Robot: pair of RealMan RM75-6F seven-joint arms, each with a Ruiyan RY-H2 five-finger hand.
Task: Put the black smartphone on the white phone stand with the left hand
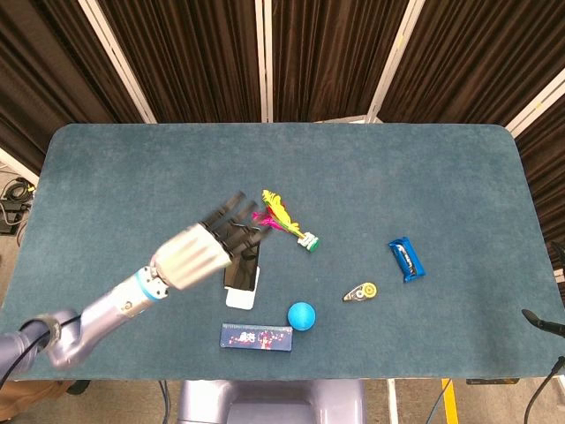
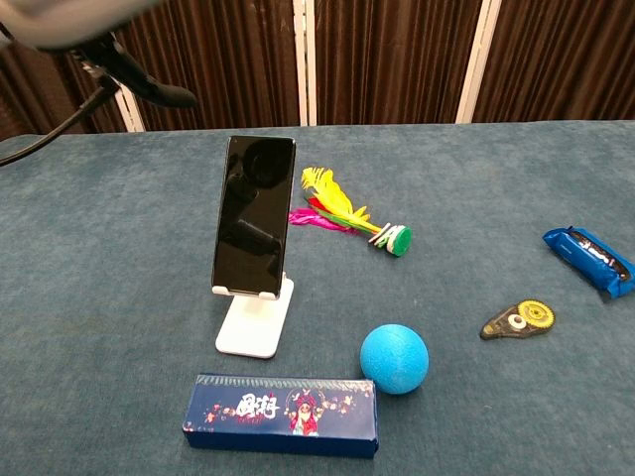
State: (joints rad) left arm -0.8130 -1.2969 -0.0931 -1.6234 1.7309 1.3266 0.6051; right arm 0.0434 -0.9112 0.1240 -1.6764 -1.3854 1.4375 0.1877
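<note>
Your left hand (image 1: pixel 196 254) hangs above the table (image 1: pixel 106 177) with its fingers (image 1: pixel 231 223) spread apart and nothing in them; from the chest view only a blurred edge of it shows at the top left corner, so it is well above the things below. That open, raised pose fits a release already made: the phone no longer needs holding.

Just under and to the right of your fingertips, the black smartphone (image 2: pixel 254 214) stands nearly upright on the white phone stand (image 2: pixel 256 322), its lower edge caught in the stand's front lip and its back leaning on the support. That lean is why it stays put by itself. Judging from this, the placing looks done.

Below your hand, nearer the table's front edge, lies a dark blue box (image 2: pixel 281 415), and right of that a blue ball (image 2: pixel 394 358). Right of your fingertips lies a feathered shuttlecock (image 2: pixel 347 218), close behind the phone, so lift clear rather than sweeping sideways. Farther right are a small tape dispenser (image 2: pixel 518 320) and a blue packet (image 2: pixel 589 259).

Your right hand shows only at the right edge of the head view.
</note>
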